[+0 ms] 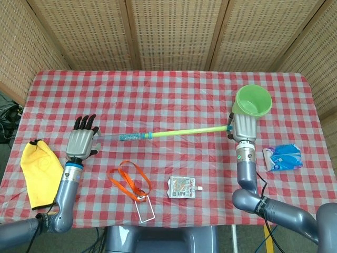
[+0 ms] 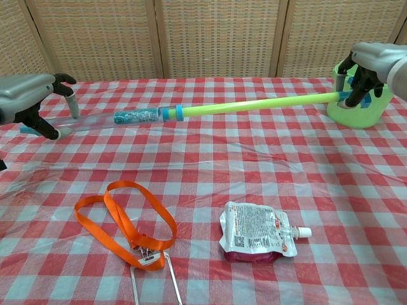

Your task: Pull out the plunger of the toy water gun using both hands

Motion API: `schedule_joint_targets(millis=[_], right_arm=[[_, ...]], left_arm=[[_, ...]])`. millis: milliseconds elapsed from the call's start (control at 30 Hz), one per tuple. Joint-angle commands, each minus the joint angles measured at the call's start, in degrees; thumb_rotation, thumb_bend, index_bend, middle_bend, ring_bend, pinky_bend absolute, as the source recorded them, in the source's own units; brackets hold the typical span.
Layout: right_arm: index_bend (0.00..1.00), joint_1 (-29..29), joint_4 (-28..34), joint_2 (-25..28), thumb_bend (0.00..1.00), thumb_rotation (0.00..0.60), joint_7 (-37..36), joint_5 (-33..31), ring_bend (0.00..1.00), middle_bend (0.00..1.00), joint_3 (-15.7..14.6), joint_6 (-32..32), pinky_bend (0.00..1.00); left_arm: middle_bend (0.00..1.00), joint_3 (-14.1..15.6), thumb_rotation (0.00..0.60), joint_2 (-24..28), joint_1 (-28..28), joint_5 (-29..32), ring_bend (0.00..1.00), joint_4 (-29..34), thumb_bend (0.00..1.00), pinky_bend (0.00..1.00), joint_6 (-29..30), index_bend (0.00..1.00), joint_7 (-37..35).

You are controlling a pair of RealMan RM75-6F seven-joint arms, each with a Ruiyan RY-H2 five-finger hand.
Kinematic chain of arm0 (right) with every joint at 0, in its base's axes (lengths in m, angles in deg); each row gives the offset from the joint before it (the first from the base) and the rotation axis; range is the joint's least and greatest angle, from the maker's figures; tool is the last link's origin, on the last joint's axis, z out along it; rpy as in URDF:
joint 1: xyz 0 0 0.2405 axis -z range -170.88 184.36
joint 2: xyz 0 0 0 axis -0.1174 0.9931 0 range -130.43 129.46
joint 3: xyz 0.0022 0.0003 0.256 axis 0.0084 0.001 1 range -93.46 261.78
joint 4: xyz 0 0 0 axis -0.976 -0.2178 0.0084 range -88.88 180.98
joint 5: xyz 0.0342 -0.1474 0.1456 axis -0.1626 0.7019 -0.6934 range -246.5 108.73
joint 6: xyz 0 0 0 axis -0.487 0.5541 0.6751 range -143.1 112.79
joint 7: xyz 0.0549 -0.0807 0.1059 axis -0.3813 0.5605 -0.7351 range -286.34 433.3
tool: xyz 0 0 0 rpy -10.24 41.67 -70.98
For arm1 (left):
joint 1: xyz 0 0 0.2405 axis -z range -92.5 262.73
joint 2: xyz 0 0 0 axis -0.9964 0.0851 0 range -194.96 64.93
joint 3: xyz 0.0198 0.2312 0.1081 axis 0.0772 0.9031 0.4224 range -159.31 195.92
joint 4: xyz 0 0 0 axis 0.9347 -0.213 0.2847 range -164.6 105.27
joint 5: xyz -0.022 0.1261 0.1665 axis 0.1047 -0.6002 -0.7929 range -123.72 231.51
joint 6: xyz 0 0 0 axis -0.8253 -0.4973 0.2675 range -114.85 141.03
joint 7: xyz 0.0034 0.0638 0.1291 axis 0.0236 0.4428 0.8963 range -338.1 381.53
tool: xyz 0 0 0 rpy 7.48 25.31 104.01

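Toy water gun (image 1: pixel 131 137) held above the table (image 1: pixel 174 100). Left hand (image 1: pixel 81 142) fingers clamped on clear barrel end; right hand (image 1: pixel 243 126) fingers clamped on extended green plunger (image 1: pixel 189 130) end, beside green bowl (image 1: pixel 253 103).

Looks like a lab/test booth, not a home: table (image 1: pixel 174 89) w/ red-checked cloth, boxed in by woven rattan screens (image 1: pixel 168 31) on 3 sides. Cables (image 1: pixel 8 113) trail on the floor at left. Odd props laid out: pouch (image 2: pixel 257 234), lanyard (image 2: pixel 127 222), green bowl (image 1: pixel 254 101).
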Motion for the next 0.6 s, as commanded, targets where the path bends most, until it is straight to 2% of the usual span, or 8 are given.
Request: schedule_joint_targets(millis=[33,467,533,600], right_arm=[[0.86,0.14,-0.62,0.09,0.56,0.600,-0.08,-0.13,0.93,1.00,-0.01,0.27,0.64],[0.85,0.59,-3.78,0.20,0.54,0.600,-0.54,-1.31,0.93,1.00,0.53,1.57,0.64],[0.84,0.61,-4.21,0.04,0.53,0.600,-0.56,-1.41,0.93,1.00,0.49,1.78,0.64],[0.77,0.66,-4.48,-0.08,0.48,0.600,-0.53,-1.65,0.89,0.96,0.47,2.03,0.63]], left_arm=[[0.00,0.00,0.600,-0.23,0.15,-0.08,0.00,-0.14,0.45,0.00,-0.04,0.61,0.21],[0.00,-0.41,0.600,-1.80,1.09,0.73,0.00,-1.49,0.45,0.00,-0.99,0.61,1.16],[0.00,-0.49,0.600,-2.07,1.31,0.78,0.00,-1.59,0.44,0.00,-1.13,0.58,1.36],[0.00,-0.56,0.600,-2.31,1.51,0.92,0.00,-1.69,0.39,0.00,-1.36,0.45,1.46]])
